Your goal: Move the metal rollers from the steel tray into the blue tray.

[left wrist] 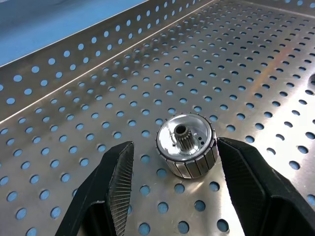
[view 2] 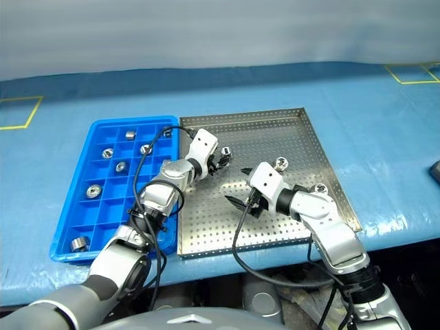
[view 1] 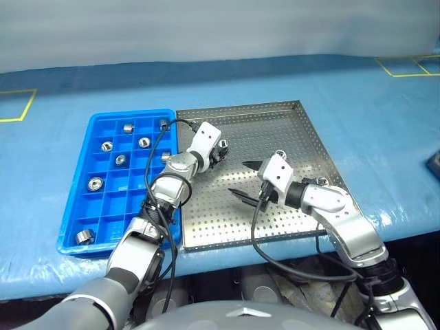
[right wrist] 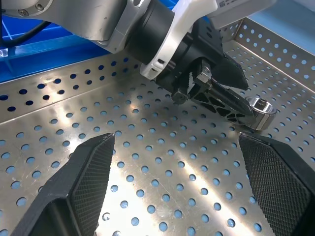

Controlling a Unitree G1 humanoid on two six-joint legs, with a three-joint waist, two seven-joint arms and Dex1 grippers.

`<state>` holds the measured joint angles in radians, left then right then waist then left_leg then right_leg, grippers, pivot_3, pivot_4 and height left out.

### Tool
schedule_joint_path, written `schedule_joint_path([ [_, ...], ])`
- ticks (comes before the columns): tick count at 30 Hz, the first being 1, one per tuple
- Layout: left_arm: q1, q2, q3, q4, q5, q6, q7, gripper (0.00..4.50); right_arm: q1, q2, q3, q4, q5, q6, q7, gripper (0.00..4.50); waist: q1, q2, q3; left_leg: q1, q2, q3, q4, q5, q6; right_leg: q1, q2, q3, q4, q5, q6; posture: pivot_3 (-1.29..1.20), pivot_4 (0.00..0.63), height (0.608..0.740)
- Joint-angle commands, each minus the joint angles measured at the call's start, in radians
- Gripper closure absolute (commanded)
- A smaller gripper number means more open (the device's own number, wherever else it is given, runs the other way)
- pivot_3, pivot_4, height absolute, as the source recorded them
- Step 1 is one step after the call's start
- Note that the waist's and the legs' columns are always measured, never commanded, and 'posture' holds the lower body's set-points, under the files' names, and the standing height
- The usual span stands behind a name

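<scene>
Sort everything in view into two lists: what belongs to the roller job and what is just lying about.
Job: steel tray; blue tray; metal roller between the fingers of the left gripper; two more rollers on the steel tray; rollers already in the blue tray.
Lying about: yellow tape marks on the blue table cover; dark object at the table's right edge.

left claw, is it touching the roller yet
Cannot tell. In the left wrist view the roller sits between the fingers: a gap beside one, the other right against it.
</scene>
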<state>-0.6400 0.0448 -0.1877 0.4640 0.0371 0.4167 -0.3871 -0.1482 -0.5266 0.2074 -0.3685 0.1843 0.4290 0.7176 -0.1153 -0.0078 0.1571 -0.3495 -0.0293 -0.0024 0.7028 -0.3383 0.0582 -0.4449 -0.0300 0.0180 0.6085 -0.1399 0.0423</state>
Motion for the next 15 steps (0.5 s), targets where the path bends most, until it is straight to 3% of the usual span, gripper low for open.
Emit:
schedule_joint_path([
  [1, -0.016, 0.003, -0.024, -0.03, 0.005, 0.006, -0.03, 1.41, -0.009, 0.0, -0.009, -0.021, 0.0, -0.022, 0.001, 0.27, 0.001, 0.0, 0.0, 0.0, 0.0, 0.0, 0.0, 0.0, 0.0, 0.0, 0.0, 0.0, 0.0, 0.0, 0.0, -0.22, 0.15, 0.74],
  [6, -0.041, -0.014, 0.007, 0.0, 0.001, -0.032, 0.025, 0.04, 0.001, 0.0, -0.015, -0.027, -0.002, -0.022, -0.004, 0.27, 0.0, 0.0, 0.0, 0.0, 0.0, 0.0, 0.0, 0.001, -0.002, 0.0, -0.006, 0.0, 0.0, 0.0, 0.0, -0.24, 0.15, 0.74],
  [15, -0.126, -0.027, 0.04, 0.17, 0.0, -0.092, 0.072, 0.04, 0.008, 0.004, -0.015, -0.03, -0.005, -0.025, -0.009, 0.27, -0.002, 0.0, 0.0, 0.0, -0.002, 0.0, 0.0, 0.0, -0.001, 0.0, -0.006, -0.001, 0.0, 0.0, 0.0, -0.24, 0.15, 0.74],
])
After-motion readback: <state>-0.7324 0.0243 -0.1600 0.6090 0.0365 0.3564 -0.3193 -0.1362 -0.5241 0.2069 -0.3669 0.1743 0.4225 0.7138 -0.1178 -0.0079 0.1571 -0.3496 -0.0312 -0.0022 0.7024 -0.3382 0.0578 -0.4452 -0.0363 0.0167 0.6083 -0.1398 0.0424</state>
